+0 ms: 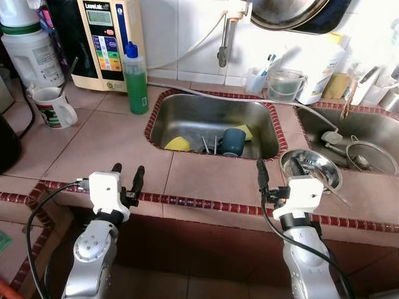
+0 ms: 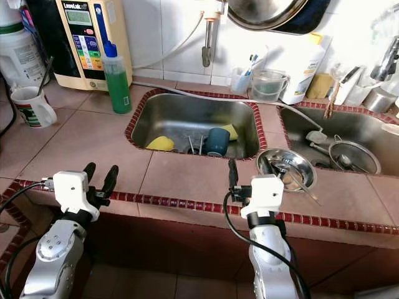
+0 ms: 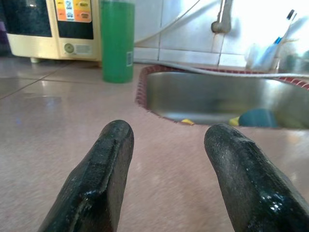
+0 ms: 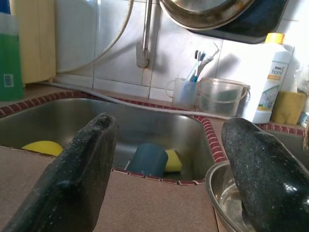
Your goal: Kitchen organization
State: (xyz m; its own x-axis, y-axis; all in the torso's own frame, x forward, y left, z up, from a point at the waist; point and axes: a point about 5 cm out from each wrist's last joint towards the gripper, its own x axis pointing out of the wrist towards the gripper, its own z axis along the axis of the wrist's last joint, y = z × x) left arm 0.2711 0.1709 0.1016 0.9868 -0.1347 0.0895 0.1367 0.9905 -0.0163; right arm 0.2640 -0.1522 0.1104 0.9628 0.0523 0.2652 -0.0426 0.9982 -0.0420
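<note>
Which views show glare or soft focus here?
Left eye view: the wall tiles at upper right are blown out white. Left wrist view: the open left gripper is soft up close, with bright glare behind the toothbrush cup. Right wrist view: the open right gripper's fingers are blurred; the blue cup is sharper.

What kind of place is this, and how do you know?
Most likely a home kitchen: a tiled counter with two steel sinks, a tap on the wall, and a green soap bottle.

A cup (image 1: 233,142) lies in the sink (image 1: 187,112), bottle (image 1: 135,78) to its left.
</note>
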